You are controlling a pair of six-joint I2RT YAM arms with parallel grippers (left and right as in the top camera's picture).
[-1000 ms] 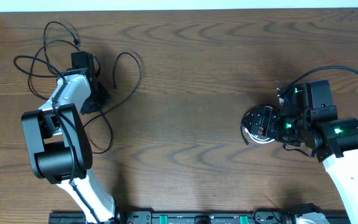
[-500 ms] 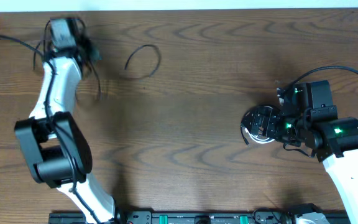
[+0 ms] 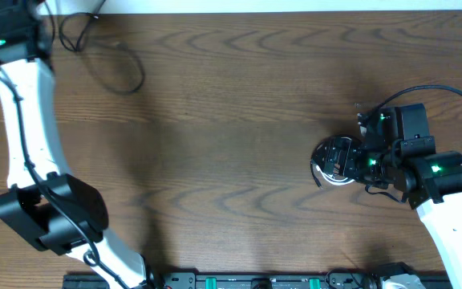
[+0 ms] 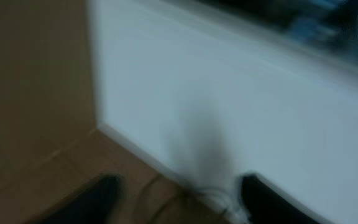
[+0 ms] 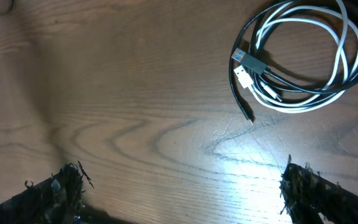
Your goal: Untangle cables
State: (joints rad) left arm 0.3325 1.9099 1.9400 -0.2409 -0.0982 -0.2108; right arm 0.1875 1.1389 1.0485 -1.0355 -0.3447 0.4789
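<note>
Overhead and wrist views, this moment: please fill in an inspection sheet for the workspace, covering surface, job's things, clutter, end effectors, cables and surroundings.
Surface: brown wood-grain table, no spills seen.
Job's things: white and black coiled cables lie ahead of the right end effector, apart from its fingers; a loose black cable is looped near the far left corner.
Clutter: nothing seen.
End effectors: left end effector open at the far left corner, its view blurred; right end effector open, nothing between its fingers.
Cables: thick arm cable arcs over the right side.
Surroundings: white wall behind the table's far edge.
</note>
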